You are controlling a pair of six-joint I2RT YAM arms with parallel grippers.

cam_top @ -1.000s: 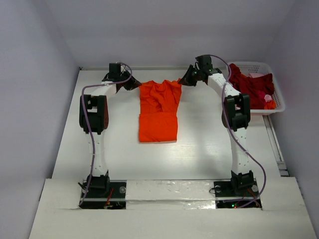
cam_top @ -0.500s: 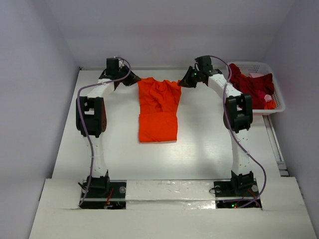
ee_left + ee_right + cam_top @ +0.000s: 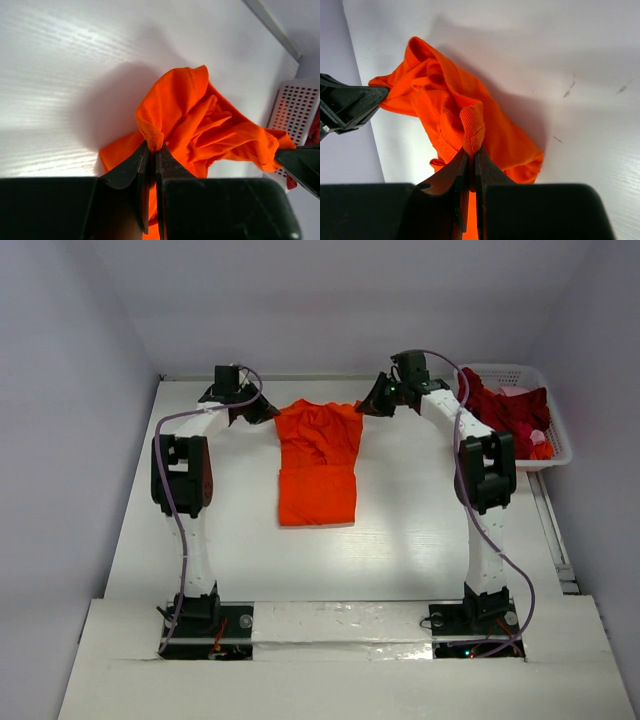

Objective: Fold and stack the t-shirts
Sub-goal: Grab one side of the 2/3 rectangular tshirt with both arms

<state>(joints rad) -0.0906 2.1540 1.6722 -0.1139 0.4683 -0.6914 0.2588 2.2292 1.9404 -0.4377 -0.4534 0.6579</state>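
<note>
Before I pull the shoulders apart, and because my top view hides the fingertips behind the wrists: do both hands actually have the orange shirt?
Observer: Yes for the left hand. Its wrist view shows the jaws closed on a bunched fold of the orange t-shirt.
Operator: And the right?
Observer: The right hand is closed on a ribbed, stitched hem strip, with cloth poking up between the jaws.
Operator: Is the cloth between them taut?
Observer: No. The left wrist view shows loose, crumpled folds between the two hands.
</note>
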